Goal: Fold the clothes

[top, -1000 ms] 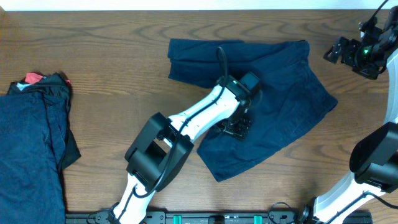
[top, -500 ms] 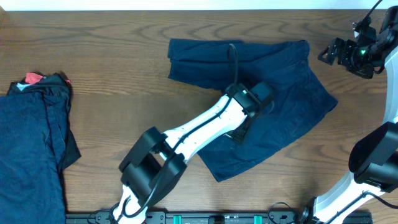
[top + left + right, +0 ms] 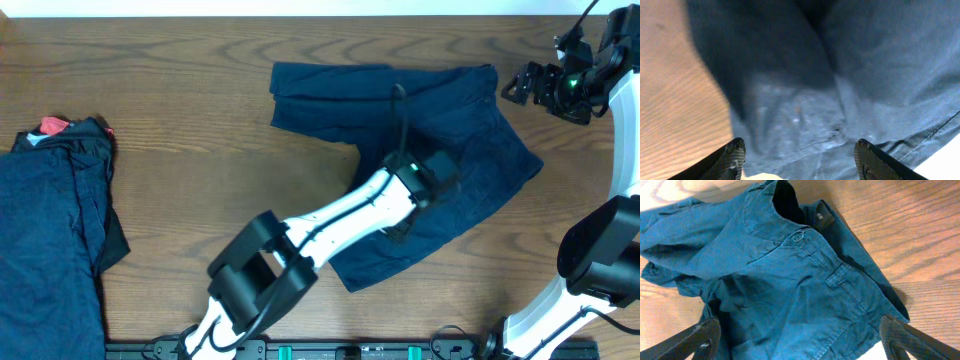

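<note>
**A:** So where're the navy shorts (image 3: 470, 120)?

**B:** Middle of the bench (image 3: 180, 90), nearer the far edge. The left jaws hang wide apart right over them, the right jaws are apart too by the far right corner. The other clothes (image 3: 50, 240) sit piled at the left edge.

Lab bench setup: wood-grain table (image 3: 180, 120), black mounting rail (image 3: 350, 351) (front edge).

Left arm (image 3: 340, 215): links were white, joint housings black; a black cable (image 3: 400, 105) looped off the wrist. Right arm (image 3: 598, 255): same white and black, with a green light (image 3: 572, 82) at the wrist. Left gripper (image 3: 800, 150) and right gripper (image 3: 800, 322): fingers were black and ridged.
</note>
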Available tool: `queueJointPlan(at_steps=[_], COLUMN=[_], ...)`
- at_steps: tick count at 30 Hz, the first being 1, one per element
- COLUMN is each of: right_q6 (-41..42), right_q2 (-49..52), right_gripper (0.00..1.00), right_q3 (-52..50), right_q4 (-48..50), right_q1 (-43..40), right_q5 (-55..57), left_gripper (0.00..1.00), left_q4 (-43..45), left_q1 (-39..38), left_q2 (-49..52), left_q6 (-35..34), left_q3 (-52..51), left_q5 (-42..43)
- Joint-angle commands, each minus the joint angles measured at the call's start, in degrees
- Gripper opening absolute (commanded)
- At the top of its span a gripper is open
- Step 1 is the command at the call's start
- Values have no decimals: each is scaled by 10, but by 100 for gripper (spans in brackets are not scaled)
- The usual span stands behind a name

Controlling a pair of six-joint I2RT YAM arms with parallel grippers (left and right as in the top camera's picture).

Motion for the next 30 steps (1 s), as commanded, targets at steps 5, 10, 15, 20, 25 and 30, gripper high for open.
queueJointPlan(at_steps=[5, 10, 15, 20, 25, 30], right_q6=[-13, -15, -15, -17, -19, -19], right_q2=[1, 1, 1, 1, 1, 1], right_gripper=[99, 99, 99, 99, 99, 99], right_q3=[11, 11, 11, 11, 11, 11], right_q4=[-3, -7, -9, -9, -9, -9], right_q1=[3, 3, 3, 3, 5, 6], right_q5=[-9, -9, -13, -13, -13, -13], left_gripper=[73, 77, 71, 6, 6, 6], left_q4=[-1, 0, 11, 16, 5, -35], left_q1=[-27, -24, -9, 8, 17, 18], left_q2=[55, 93, 111, 111, 106, 73], left_q6=[3, 15, 19, 19, 18, 18], left_q3=[6, 5, 4, 5, 6, 20], left_q5=[-7, -8, -8, -15, -73, -186])
